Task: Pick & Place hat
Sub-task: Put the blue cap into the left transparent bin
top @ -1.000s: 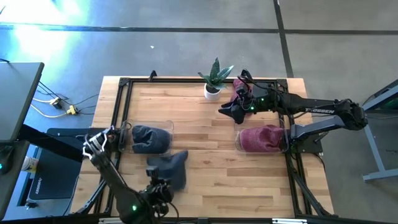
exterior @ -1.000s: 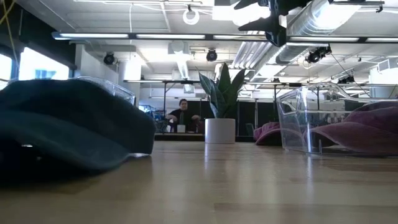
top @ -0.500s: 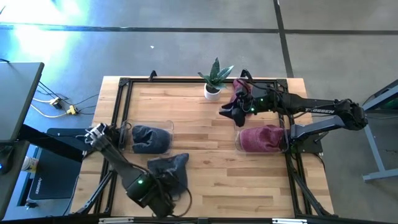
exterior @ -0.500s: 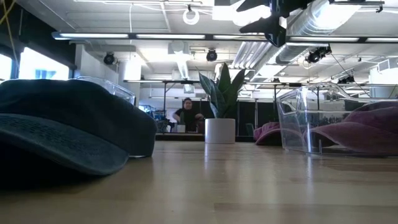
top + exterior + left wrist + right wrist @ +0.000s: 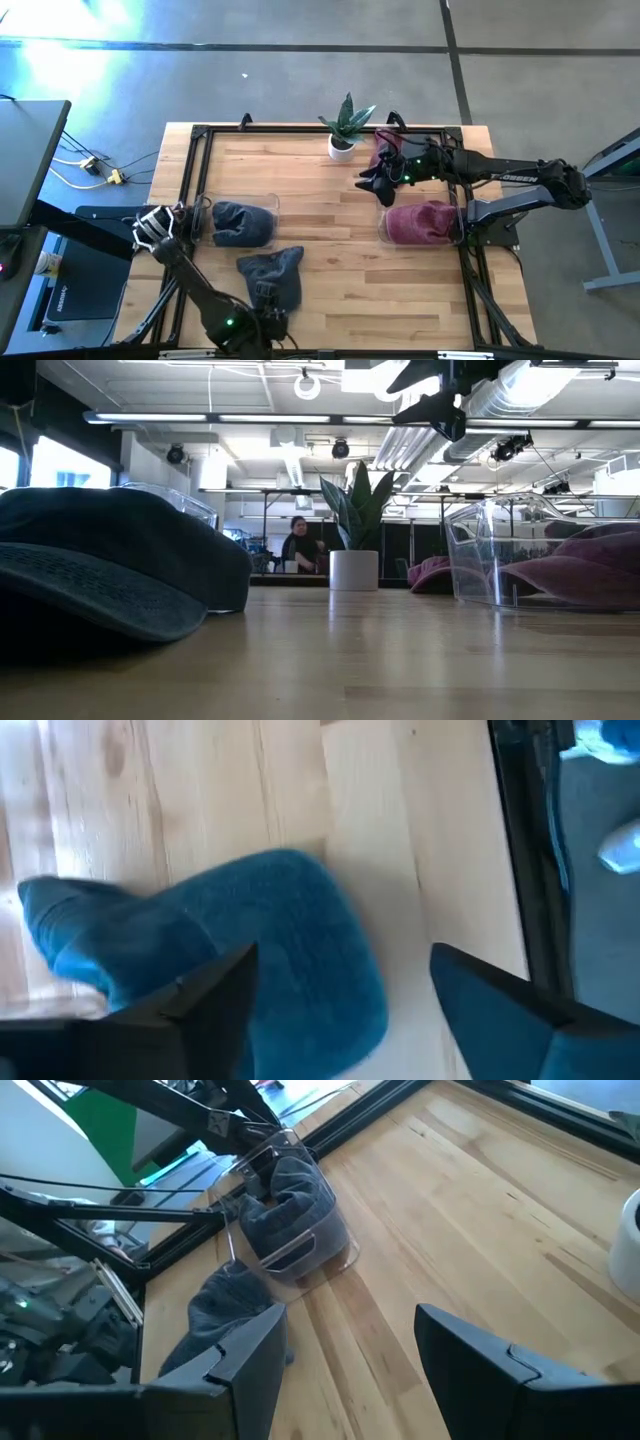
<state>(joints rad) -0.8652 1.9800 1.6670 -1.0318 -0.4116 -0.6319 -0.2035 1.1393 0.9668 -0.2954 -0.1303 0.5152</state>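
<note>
A dark blue hat [image 5: 272, 276] lies flat on the wooden table near its near left edge; it fills the left of the low view [image 5: 110, 570]. My left gripper [image 5: 265, 312] is open just over it from the near side. In the left wrist view the hat [image 5: 270, 940] shows between and below the spread fingers, midway point [image 5: 342, 960]. My right gripper [image 5: 376, 182] hangs open above the far right of the table, with nothing between its fingers [image 5: 350, 1335]. My left gripper stands open above the blue hat, slanting down from the near side. One finger [image 5: 200, 1005] overlaps the cloth in the wrist view, and I cannot tell whether it touches. The hat rests on the table.
A clear bin [image 5: 240, 222] at the left holds another blue hat. A clear bin [image 5: 425, 222] at the right holds maroon hats, and one maroon hat [image 5: 386, 148] lies beyond it. A potted plant [image 5: 343, 128] stands at the far edge. A person shows in the room behind.
My left arm came down, its hand tipping and rolling above the blue hat. In the low view the hat's brim has dropped forward and lies on the table. My right arm has kept its place.
</note>
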